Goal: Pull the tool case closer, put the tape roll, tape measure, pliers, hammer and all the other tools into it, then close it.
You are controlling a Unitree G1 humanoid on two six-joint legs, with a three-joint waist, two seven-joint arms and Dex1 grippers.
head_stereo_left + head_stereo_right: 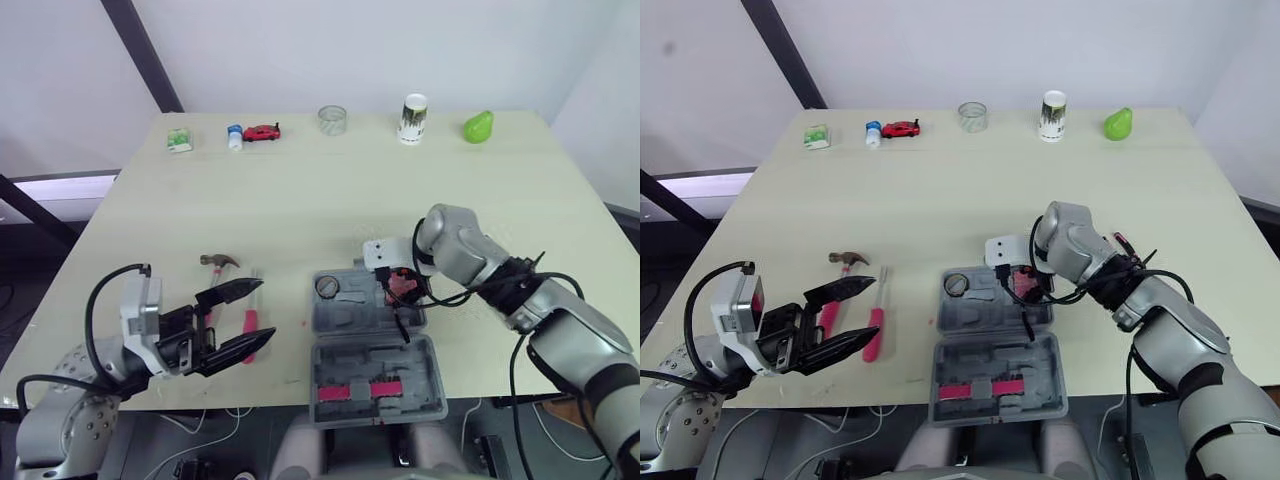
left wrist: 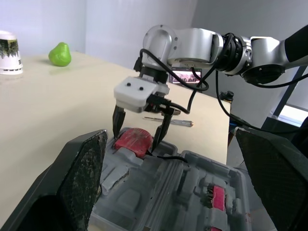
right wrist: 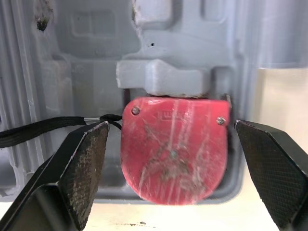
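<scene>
At the near edge of the table (image 1: 300, 200) the tool case (image 1: 350, 318) lies open, the tape measure (image 3: 173, 149) seated in its far right corner between the spread fingers of the right tool (image 2: 137, 138), while the hammer (image 1: 218, 262) is yet to be packed, left of the case by the open, empty left tool (image 1: 262, 312).

The right arm (image 1: 565, 320) wore smooth silver-grey shells, rounded at the joints, with black bands between them and thin black cables (image 1: 514, 370) running loose along it. A white boxy housing (image 2: 138, 91) with two small dark dots sat above the right gripper (image 2: 136, 143). The left arm (image 1: 75, 425) was the same grey, its shell pierced by small round holes, and a black cable (image 1: 103, 280) arched over its pale wrist block (image 1: 140, 310). The left gripper (image 1: 267, 309) matched the right, with black wedge-shaped fingers (image 3: 79, 168) and finely textured pads.
</scene>
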